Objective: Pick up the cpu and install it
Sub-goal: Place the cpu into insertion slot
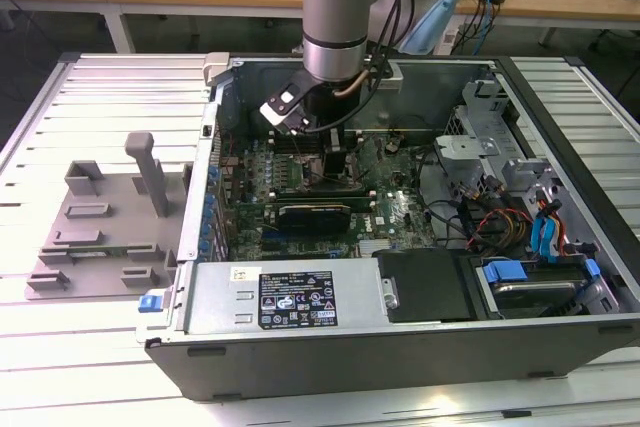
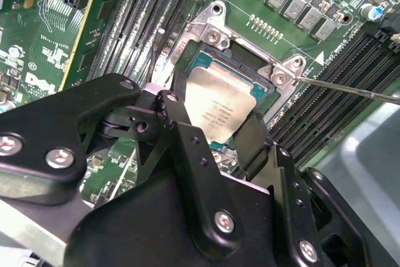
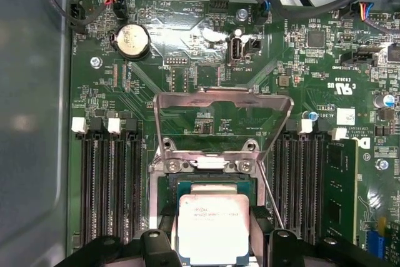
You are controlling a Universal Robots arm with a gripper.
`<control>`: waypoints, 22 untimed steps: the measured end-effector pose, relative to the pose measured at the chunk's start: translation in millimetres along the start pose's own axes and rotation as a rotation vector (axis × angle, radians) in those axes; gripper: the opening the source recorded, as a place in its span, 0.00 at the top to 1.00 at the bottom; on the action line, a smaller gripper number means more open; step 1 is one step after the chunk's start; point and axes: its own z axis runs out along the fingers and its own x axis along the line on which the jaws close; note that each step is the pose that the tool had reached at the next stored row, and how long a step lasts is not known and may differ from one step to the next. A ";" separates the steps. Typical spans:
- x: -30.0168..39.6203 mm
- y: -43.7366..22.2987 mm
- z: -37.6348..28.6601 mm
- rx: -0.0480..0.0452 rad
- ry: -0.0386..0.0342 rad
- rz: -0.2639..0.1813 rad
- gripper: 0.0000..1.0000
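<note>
**Item: the cpu**. A flat square chip with a silver top, inside the open computer case on the slatted table. In both wrist views it lies directly over the black socket on the green motherboard.

**Holder: the tool**. It is carried on the arm, which reaches down into the case in the exterior view. The two black fingers are pressed against opposite edges of the cpu, pinching it. Gripping by the edges appears meant to keep the chip level and leave its underside free.

**Socket fittings.**
- The metal load plate stands swung up and back, leaving the socket open.
- The thin retaining lever is unlatched and angled out to one side, over the memory slots.
- Both appear set this way so the chip can go straight down.

**Other stock.** The grey fixture tray sits on the table at the exterior view's left, beside the case and well apart from the tool.

**Not determinable.**
- Whether the cpu is seated or held just above the contacts. The chip and fingers cover the socket floor.
- The near edge of the cpu, which is cut off in the first wrist view.
- The chip itself in the exterior view, where the wrist and its cables screen it.
</note>
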 end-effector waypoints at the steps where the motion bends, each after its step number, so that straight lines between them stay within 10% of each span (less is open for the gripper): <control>1: 0.1 0.2 0.3 -0.0002 0.0002 0.000 0.45; 22: 1.8 0.0 4.0 0.0003 0.0009 0.003 0.45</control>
